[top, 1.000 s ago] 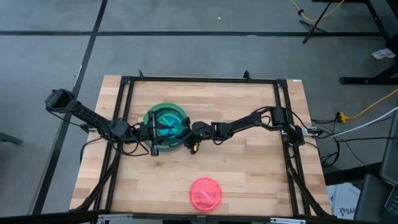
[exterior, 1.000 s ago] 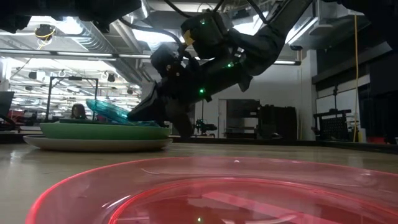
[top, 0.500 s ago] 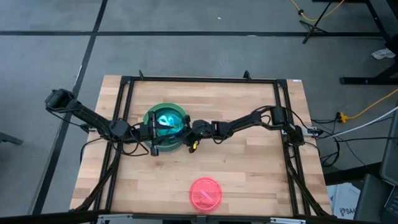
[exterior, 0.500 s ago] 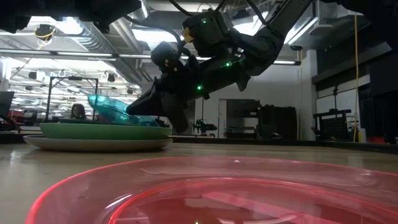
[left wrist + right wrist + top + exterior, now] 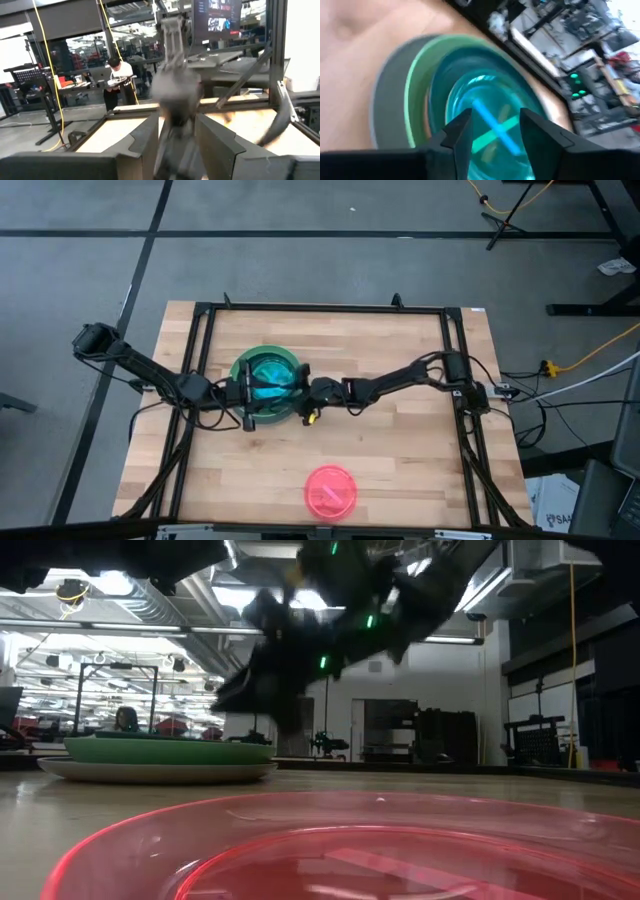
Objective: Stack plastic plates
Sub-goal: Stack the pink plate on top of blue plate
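Note:
A stack of plates (image 5: pixel 268 375) stands left of the table's middle: grey at the bottom (image 5: pixel 150 771), light green above it (image 5: pixel 165 750), then dark teal, with the translucent blue plate (image 5: pixel 490 117) lying in the top. My right gripper (image 5: pixel 307 392) is open just off the stack's right rim and above it (image 5: pixel 490 135). It shows blurred in the low view (image 5: pixel 270 690). My left gripper (image 5: pixel 249 394) is part open high above the stack, with nothing between its fingers (image 5: pixel 175 145). A translucent pink plate (image 5: pixel 330 490) lies alone near the table's near edge.
Black frame rails (image 5: pixel 200 380) run along the table's left, right and far sides. Bare wood lies between the stack and the pink plate and across the right half. A person (image 5: pixel 120 82) stands in the room beyond the table.
The blue plate stood tilted on the stack with its left rim raised and its lower right side at my right gripper. It has dropped level into the stack and no longer shows above the green rim. My right gripper has let go, risen and drawn slightly toward the table's right edge.

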`<action>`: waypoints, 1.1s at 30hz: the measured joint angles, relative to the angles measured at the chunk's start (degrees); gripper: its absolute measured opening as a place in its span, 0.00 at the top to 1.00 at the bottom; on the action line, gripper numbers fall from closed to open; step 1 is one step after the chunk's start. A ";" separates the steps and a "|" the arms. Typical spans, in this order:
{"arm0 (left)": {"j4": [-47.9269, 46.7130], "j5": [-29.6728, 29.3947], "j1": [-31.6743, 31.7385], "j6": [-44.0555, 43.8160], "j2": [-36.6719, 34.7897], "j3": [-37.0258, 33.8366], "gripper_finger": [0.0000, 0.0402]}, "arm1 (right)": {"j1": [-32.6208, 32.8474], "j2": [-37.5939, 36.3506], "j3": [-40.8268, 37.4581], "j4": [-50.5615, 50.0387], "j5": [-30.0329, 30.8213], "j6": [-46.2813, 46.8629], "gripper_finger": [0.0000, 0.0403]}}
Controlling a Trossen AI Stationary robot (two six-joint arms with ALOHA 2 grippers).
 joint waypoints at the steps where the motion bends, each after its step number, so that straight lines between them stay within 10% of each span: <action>1: -0.49 -0.01 0.00 -0.15 0.00 -0.01 0.69 | 0.72 -1.13 0.02 -1.19 1.82 -0.08 0.61; 9: -0.92 0.01 -0.07 -2.48 0.00 -0.01 0.69 | 4.15 -14.11 0.04 -27.10 4.15 10.14 0.61; 18: -0.70 0.56 -0.07 -2.64 0.00 -0.01 0.69 | 6.46 -25.46 -0.68 -52.39 -9.56 28.37 0.61; 33: -0.61 8.76 -0.05 -9.31 0.17 -0.01 0.69 | 14.28 -29.14 -18.24 -34.00 -15.39 45.36 0.61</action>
